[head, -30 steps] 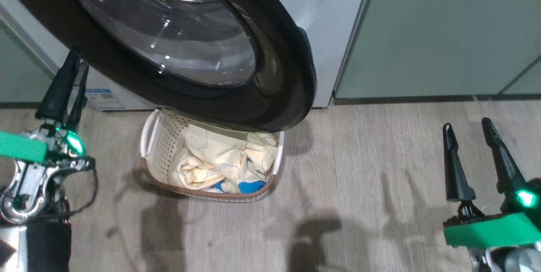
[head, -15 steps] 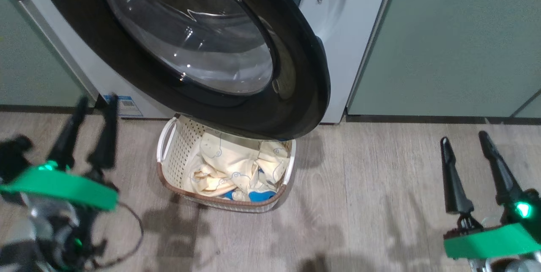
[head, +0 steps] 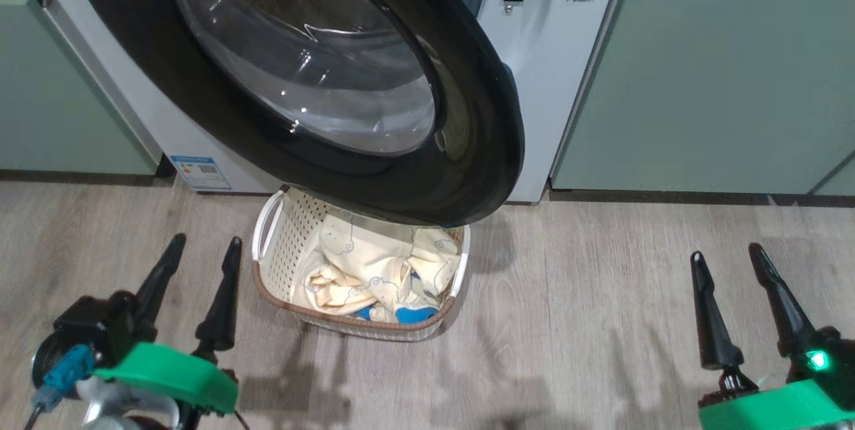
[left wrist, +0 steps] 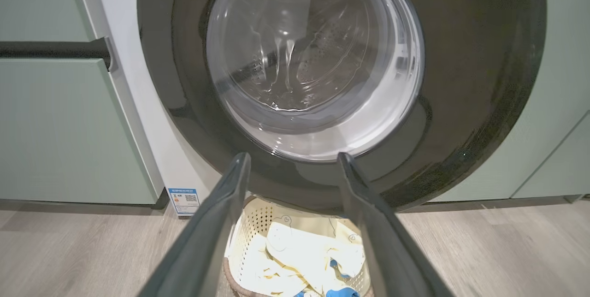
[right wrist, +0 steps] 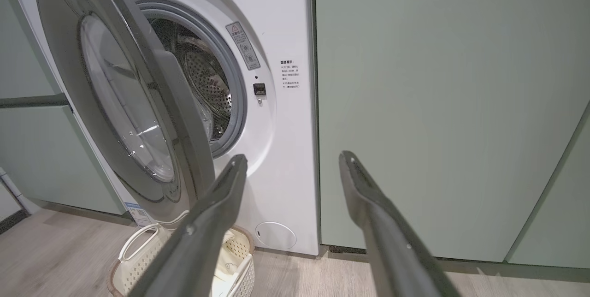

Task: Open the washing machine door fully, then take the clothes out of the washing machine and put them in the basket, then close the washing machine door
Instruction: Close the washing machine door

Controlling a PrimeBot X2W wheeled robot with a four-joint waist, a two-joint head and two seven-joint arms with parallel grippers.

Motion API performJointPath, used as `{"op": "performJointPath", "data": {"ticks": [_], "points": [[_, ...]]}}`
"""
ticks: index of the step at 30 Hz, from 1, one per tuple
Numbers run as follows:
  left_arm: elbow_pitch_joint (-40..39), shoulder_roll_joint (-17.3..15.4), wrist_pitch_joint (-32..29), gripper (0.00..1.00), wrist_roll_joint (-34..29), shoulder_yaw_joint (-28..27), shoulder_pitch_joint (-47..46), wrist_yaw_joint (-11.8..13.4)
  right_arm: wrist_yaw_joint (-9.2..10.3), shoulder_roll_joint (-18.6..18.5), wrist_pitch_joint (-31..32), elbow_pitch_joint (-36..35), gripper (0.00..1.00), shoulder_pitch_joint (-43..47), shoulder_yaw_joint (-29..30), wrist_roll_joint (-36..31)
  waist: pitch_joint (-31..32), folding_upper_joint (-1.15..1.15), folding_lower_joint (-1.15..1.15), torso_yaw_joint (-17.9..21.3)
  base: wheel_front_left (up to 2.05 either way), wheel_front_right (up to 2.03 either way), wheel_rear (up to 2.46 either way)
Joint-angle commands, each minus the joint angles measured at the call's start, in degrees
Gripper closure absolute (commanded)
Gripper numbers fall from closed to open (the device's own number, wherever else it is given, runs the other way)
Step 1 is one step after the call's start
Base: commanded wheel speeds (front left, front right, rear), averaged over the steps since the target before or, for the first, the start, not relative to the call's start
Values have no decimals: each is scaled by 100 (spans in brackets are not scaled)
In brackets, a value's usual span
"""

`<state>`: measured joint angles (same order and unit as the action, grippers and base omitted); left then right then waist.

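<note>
- Your left gripper (head: 206,240) sits low at the near left. Its two long dark fingers are spread wide with nothing between them. It points toward the basket and the door's lower rim, which I judge a fair stance for a push.
- Your right gripper (head: 726,253) is at the near right, well apart from everything. Its jaws are equally wide and empty, and it is clear of the door's swing.
- The basket (head: 287,243) stands on the wood-look floor (head: 588,296) just in front of the washing machine (head: 554,63), below the opening, likely to keep the drop short. It is cream perforated plastic with a brown rim and white handles.
- The clothes (head: 374,263) lie crumpled inside it. They are soft pale-yellow fabric with small outlined faces, plus a bright blue piece (head: 407,314) at the near edge.
- The washing machine door (head: 314,63) stands swung out from the machine's left side, overhanging the basket's far part. It has a glossy black rim and bulging clear glass.
- From your right wrist, the steel drum (right wrist: 207,80) behind its grey rubber ring (right wrist: 237,98) looks empty, so I judge that closing the door is what remains.
</note>
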<state>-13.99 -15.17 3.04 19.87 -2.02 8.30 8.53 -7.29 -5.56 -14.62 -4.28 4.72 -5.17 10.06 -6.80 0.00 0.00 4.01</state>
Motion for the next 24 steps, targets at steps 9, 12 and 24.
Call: {"op": "performJointPath", "data": {"ticks": [9, 12, 24], "points": [[-228, -46, 20, 0, -105, -155, -200, 132, -20, -100, -38, -140, 0, -87, -105, -23, 8, 0, 0, -3, 0, 0, 0], [-227, -36, 16, 0, -98, -147, -197, 154, -20, -102, -38, -137, 0, -87, -105, -16, 17, 0, 0, -6, 0, 0, 0], [-285, -55, 43, 0, -171, -102, -228, 236, -20, -78, -38, -101, 100, -93, -81, 15, 27, 0, 0, -29, 0, 0, 0]]}}
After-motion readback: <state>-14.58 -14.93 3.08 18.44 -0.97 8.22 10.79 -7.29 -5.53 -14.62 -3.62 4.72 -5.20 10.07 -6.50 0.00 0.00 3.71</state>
